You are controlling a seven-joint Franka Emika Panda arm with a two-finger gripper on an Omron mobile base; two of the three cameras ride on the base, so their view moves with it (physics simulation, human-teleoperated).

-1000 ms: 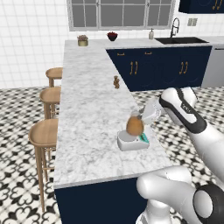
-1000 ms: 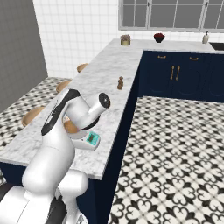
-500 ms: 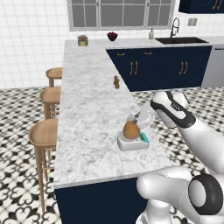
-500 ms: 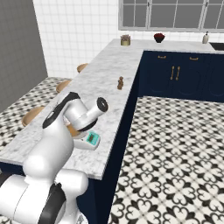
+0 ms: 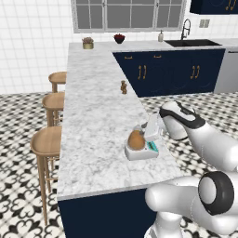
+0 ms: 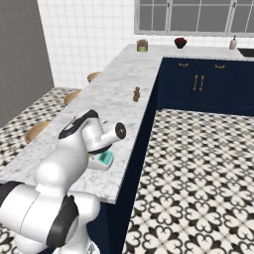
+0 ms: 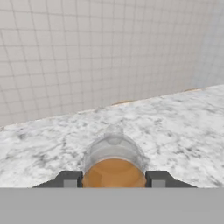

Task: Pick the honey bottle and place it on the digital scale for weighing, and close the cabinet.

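**Bottle on scale, my hand around it**

Bottle (image 5: 136, 140) sits on the scale (image 5: 141, 150), amber body down, near the front right corner of the table (image 5: 97, 107). The scale is a low white-grey block with its teal patch on the side toward my arm; in the right base view I see just that teal corner (image 6: 105, 158) past my wrist, close to the table's edge.

My hand (image 5: 148, 132) reaches in from the right, level with the bottle's upper part. In the hand view my two dark fingertips (image 7: 70, 178) stand on either side of the orange body (image 7: 114, 173), right against it, with the pale cap end pointing away from me toward the tiled wall. So my hand (image 7: 114, 179) is closed on the bottle, held wide by its body. Whether the bottle's full weight rests on the scale I cannot tell.

Farther back along the table, well apart from the scale, a small brown shaker (image 5: 123, 87) stands upright near the right edge. At the far end are a small potted plant (image 5: 87, 42) and a dark bowl (image 5: 119, 38). Three wooden stools (image 5: 48, 142) line the table's left side. Navy drawers with brass handles (image 5: 142, 72) run under the back counter, where a sink (image 5: 188, 42) and tap are set.
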